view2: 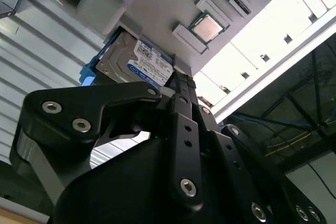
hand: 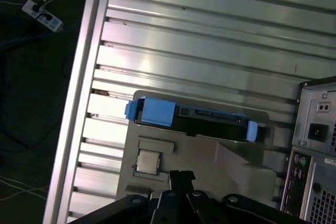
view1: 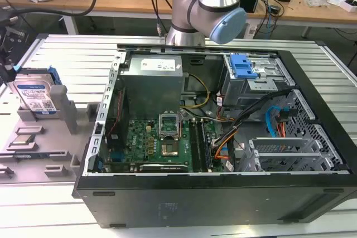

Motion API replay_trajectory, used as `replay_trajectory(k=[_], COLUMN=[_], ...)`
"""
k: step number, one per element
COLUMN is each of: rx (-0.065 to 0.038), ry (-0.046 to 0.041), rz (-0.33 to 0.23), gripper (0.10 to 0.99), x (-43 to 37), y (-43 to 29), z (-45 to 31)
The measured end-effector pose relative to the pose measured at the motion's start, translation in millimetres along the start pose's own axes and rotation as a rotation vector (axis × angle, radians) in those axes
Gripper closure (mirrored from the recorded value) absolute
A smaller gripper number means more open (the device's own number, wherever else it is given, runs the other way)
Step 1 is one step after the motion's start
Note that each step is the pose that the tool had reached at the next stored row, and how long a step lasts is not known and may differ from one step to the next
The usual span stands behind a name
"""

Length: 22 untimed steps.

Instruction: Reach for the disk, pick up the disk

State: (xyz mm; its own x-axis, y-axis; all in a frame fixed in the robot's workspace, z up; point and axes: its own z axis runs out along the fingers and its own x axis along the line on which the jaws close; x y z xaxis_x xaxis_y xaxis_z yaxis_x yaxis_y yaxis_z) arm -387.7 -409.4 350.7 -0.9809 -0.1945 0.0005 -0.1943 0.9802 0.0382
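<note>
The disk (view1: 35, 96) is a silver hard drive with a white-and-blue label and a blue bracket. It stands on edge in a grey holder (view1: 67, 116) at the exterior view's left. My gripper (view1: 6, 72) hangs at that view's left edge, just above and beside the disk, apart from it. In the first wrist view the disk (hand: 191, 119) lies edge-on beyond the gripper (hand: 181, 174), whose fingers are shut with nothing between them. The second wrist view has the disk's label (view2: 149, 62) just past the gripper (view2: 181, 81).
A small square CPU chip (hand: 148, 161) (view2: 208, 27) sits in the grey holder close to the fingertips. An open black computer case (view1: 223, 132) takes up the middle and the exterior view's right. The slatted metal table (view1: 61, 54) lies around the holder.
</note>
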Motion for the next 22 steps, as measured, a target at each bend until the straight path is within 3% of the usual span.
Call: replay_trajectory(k=[4, 22], rx=[0.000, 0.000], ry=[0.0031, 0.0108], rz=[-0.080, -0.281], gripper=[0.980, 0.980], x=[0.0, 0.0], y=[0.0, 0.0], z=[0.0, 0.0])
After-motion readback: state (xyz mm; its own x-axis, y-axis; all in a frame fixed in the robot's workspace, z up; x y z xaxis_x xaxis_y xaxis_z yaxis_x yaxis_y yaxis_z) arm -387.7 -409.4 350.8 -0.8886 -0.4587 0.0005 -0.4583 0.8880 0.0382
